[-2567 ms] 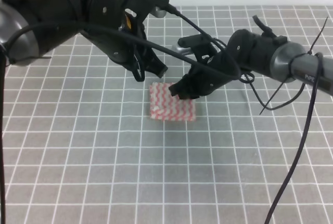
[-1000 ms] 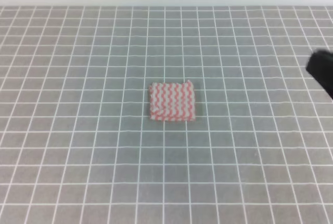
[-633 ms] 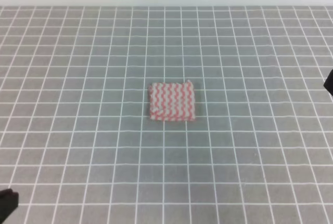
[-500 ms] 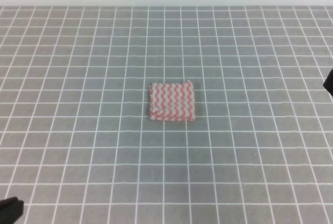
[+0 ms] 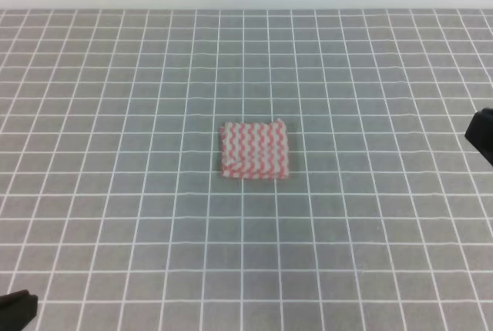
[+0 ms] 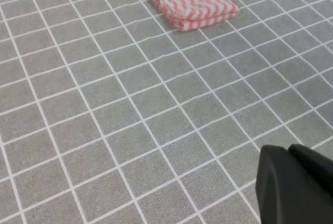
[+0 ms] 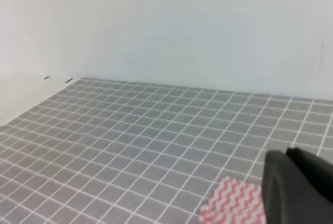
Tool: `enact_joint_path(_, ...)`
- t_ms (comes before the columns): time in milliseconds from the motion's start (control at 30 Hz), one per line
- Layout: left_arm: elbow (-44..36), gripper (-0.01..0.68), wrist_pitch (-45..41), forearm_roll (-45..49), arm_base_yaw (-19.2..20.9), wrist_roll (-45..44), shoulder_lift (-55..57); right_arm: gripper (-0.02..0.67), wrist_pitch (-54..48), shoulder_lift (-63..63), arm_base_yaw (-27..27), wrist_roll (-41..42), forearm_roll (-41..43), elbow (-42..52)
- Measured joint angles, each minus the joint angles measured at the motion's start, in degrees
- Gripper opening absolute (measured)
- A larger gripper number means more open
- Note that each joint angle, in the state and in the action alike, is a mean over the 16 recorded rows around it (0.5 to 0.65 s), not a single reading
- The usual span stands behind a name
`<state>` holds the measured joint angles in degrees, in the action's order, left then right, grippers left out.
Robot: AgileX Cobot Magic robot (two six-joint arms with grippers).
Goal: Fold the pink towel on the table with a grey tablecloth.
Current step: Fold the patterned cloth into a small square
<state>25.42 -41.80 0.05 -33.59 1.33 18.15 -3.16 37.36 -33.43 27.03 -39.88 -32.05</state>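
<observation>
The pink towel (image 5: 255, 149) lies folded into a small, thick rectangle in the middle of the table with a grey tablecloth (image 5: 115, 215); nothing touches it. It also shows at the top of the left wrist view, pink towel (image 6: 191, 1), and at the bottom of the right wrist view, pink towel (image 7: 234, 203). My left gripper (image 5: 15, 309) shows only as a dark tip at the bottom left corner, far from the towel. My right gripper (image 5: 482, 134) peeks in at the right edge. In each wrist view the fingers, left gripper (image 6: 287, 151) and right gripper (image 7: 286, 154), lie together with nothing between them.
Around the towel there is only grey cloth with its white grid. A white wall (image 7: 166, 21) rises behind the far edge of the table. A pale surface (image 7: 21, 94) lies beyond the table's corner in the right wrist view.
Both arms, which hung over the towel 2.6 s ago, have pulled back to the edges of the view. The towel has stayed put. In the last half second little has moved.
</observation>
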Motion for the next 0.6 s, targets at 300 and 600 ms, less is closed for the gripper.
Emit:
enact_joint_path(300, 0.0, 0.000, -0.1, 0.2, 0.0, 0.0, 0.0, -0.016, 6.2, 0.2, 1.6, 0.9, -2.9, 5.2)
enact_joint_path(600, 0.0, 0.000, -0.1, 0.3, 0.0, 0.0, -0.2, -0.016, 9.9, -2.9, 5.2, 10.4, -5.0, 15.1)
